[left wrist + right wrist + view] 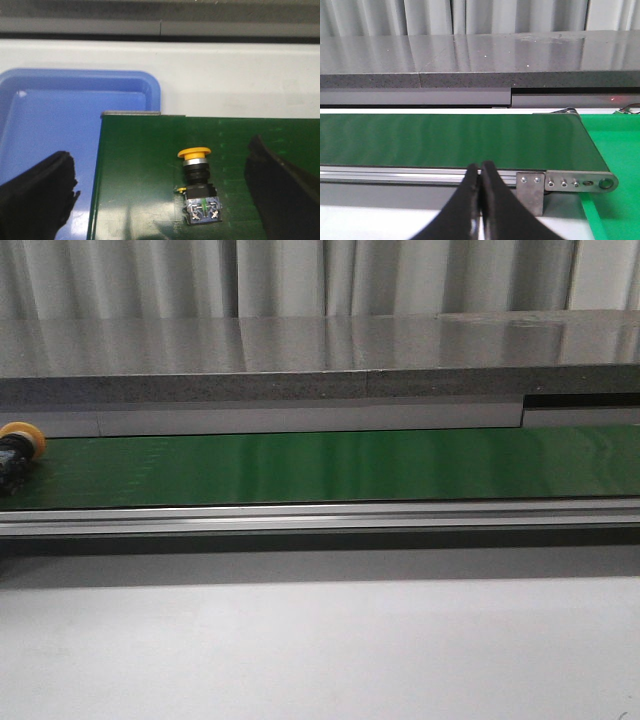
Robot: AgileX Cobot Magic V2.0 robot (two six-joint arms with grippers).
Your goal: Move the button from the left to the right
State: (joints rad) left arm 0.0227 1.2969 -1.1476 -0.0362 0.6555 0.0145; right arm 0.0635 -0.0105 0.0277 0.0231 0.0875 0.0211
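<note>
The button (198, 186) lies on its side on the green conveyor belt (140, 190), its yellow cap pointing away from the camera and its black body with a greenish mark nearer. My left gripper (162, 195) is open, its black fingers (37, 192) wide apart on either side of the button, not touching it. In the front view the button (20, 447) shows at the belt's far left edge, partly cut off. My right gripper (480, 172) is shut and empty, in front of the belt's right end. Neither gripper shows in the front view.
A blue tray (65, 115) sits beside the belt's left end. The long green belt (340, 465) has a metal rail (320, 517) along its front and a grey ledge (300, 370) behind. A green surface (615, 150) lies past the belt's right end.
</note>
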